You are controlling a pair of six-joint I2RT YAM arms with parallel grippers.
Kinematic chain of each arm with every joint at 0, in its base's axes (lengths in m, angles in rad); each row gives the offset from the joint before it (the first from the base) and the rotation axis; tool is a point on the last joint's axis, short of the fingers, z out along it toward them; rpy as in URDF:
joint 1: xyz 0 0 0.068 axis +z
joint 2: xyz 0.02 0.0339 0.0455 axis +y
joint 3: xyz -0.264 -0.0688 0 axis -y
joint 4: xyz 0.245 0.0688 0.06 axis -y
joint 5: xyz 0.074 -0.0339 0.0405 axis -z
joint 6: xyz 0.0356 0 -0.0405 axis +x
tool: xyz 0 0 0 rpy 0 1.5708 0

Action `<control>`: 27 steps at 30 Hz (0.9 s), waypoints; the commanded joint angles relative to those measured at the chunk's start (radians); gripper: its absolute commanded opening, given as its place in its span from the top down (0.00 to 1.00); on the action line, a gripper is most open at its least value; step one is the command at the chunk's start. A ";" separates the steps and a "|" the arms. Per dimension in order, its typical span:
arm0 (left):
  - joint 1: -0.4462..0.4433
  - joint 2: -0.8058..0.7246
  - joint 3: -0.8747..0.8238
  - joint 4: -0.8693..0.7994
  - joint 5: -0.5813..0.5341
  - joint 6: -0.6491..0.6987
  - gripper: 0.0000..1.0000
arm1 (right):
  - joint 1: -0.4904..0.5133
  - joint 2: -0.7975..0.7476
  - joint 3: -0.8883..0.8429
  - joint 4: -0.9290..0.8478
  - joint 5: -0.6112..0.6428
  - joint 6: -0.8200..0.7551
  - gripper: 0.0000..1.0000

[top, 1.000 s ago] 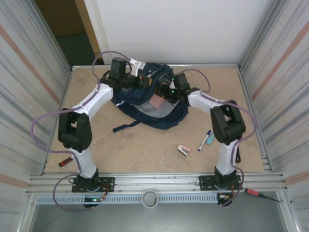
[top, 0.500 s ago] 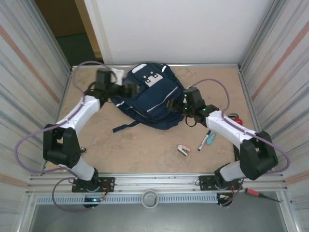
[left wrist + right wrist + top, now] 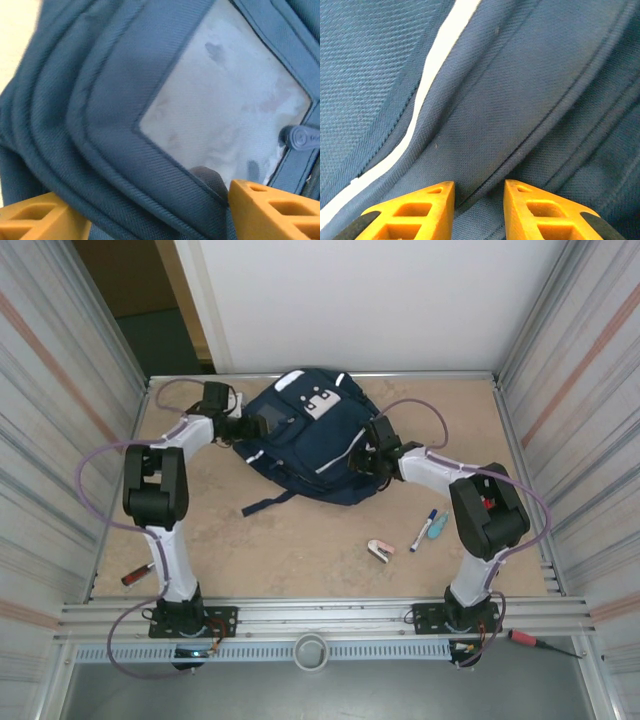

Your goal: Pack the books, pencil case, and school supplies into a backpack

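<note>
The navy backpack [image 3: 310,445] lies flat at the back of the table, white patches up. My left gripper [image 3: 248,427] is at its left side; in the left wrist view the gripper [image 3: 150,200] stands open, with a thick fold of backpack [image 3: 125,100] fabric between its fingers. My right gripper [image 3: 368,455] is at the bag's right edge; in the right wrist view the gripper [image 3: 479,187] has closed narrow on a seam fold of the backpack [image 3: 520,100]. The marker pen [image 3: 424,530], teal item [image 3: 436,527] and pink-and-white item [image 3: 380,550] lie on the table. Books and pencil case are hidden.
A dark strap [image 3: 268,502] trails from the bag toward the front. A red-handled tool [image 3: 135,576] lies by the left arm's base, another [image 3: 530,642] on the front rail at the right. Metal walls close in both sides.
The bag stood open with a pink thing showing inside; it now lies closed and flat. My left gripper let go and opened. My right gripper narrowed onto the bag's right edge.
</note>
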 commanded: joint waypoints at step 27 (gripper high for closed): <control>-0.406 -0.331 -0.497 0.329 -0.296 1.237 0.28 | -0.044 -0.266 -0.056 -0.267 -0.064 -0.155 0.38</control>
